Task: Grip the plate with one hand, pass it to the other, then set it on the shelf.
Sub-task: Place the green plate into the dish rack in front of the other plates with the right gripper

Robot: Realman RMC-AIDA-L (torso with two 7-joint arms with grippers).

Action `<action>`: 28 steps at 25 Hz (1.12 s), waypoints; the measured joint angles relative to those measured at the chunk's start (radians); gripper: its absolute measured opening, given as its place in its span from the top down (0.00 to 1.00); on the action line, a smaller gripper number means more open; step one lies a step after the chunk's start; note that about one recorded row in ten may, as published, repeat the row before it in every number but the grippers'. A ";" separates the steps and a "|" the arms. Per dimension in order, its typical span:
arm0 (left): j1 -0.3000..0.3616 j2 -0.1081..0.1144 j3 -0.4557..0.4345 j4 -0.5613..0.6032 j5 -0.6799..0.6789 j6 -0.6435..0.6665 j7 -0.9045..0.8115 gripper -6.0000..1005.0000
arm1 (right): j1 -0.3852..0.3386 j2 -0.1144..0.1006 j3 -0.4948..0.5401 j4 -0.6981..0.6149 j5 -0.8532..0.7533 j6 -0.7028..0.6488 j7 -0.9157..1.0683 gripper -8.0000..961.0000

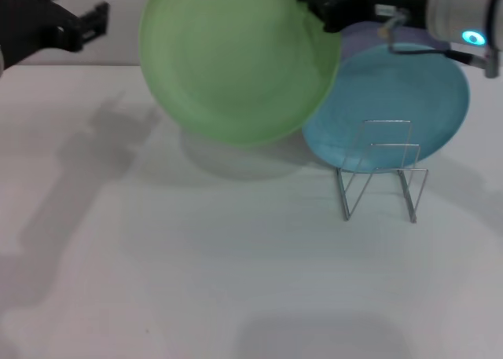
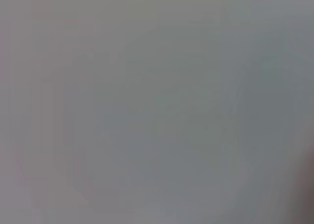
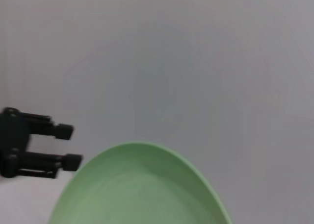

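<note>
Green plate held aloft above the far middle of the desk, face tilted toward the camera, well clear of the surface; likely just handed over from the left pincer, to be set on the shelf by the right. Right pincer clenched on the plate's upper right rim, arm reaching in from the far right.

Left pincer at far left, fingers parted and empty, pointing at the plate but apart from it; right wrist view confirms the gap.

Shelf stands on the desk to the right, nearer. A sky-blue plate stands in it.
</note>
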 joint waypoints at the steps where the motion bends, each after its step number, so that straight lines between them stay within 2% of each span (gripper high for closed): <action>1: 0.020 0.000 0.034 0.020 0.000 0.099 0.016 0.31 | 0.000 0.000 0.000 0.000 0.000 0.000 0.000 0.94; 2: 0.045 0.000 0.075 0.050 0.000 0.239 0.033 0.31 | -0.030 0.000 0.001 0.009 0.052 -0.011 -0.057 0.94; 3: 0.052 0.000 0.089 0.065 0.000 0.285 0.036 0.31 | -0.062 0.000 0.003 0.015 0.119 -0.019 -0.123 0.94; 6: 0.082 -0.001 0.202 0.227 -0.001 0.731 0.015 0.31 | -0.150 0.000 0.011 0.020 0.288 -0.032 -0.304 0.94; 8: 0.075 0.000 0.239 0.317 0.001 0.893 -0.032 0.30 | -0.203 0.000 0.018 0.011 0.368 -0.034 -0.411 0.94; 9: 0.064 0.002 0.272 0.395 0.008 1.020 -0.076 0.30 | -0.226 0.000 0.019 0.001 0.402 -0.035 -0.458 0.94; 10: 0.036 0.003 0.319 0.527 0.036 1.210 -0.159 0.30 | -0.263 0.001 0.029 -0.030 0.484 -0.035 -0.561 0.94; 11: 0.036 0.003 0.319 0.527 0.036 1.210 -0.159 0.31 | -0.263 0.001 0.029 -0.030 0.484 -0.035 -0.561 0.94; 14: -0.029 0.001 0.362 0.782 0.126 1.508 -0.344 0.31 | -0.290 0.001 0.069 -0.108 0.605 0.003 -0.694 0.94; 15: -0.046 0.001 0.366 0.841 0.144 1.570 -0.404 0.31 | -0.295 0.001 0.104 -0.166 0.680 0.050 -0.765 0.94; 16: -0.065 0.000 0.369 0.902 0.158 1.628 -0.463 0.31 | -0.295 0.001 0.104 -0.166 0.680 0.050 -0.765 0.94; 19: -0.104 0.000 0.370 1.014 0.173 1.706 -0.572 0.30 | -0.289 0.001 0.168 -0.272 0.793 0.173 -0.905 0.94; 20: -0.112 0.000 0.370 1.034 0.175 1.713 -0.592 0.30 | -0.281 0.000 0.213 -0.323 0.823 0.252 -0.952 0.94; 21: -0.115 0.001 0.370 1.045 0.175 1.715 -0.600 0.30 | -0.281 0.000 0.213 -0.323 0.823 0.252 -0.952 0.94; 22: -0.119 0.001 0.370 1.054 0.177 1.716 -0.605 0.30 | -0.275 -0.001 0.255 -0.355 0.826 0.318 -0.982 0.94; 24: -0.120 0.001 0.370 1.060 0.189 1.717 -0.607 0.30 | -0.274 -0.001 0.273 -0.367 0.826 0.345 -0.999 0.94; 25: -0.119 0.000 0.371 1.063 0.201 1.718 -0.608 0.30 | -0.276 0.000 0.314 -0.391 0.825 0.403 -1.055 0.94; 28: -0.117 -0.001 0.374 1.066 0.209 1.716 -0.609 0.30 | -0.279 0.000 0.346 -0.409 0.825 0.440 -1.096 0.94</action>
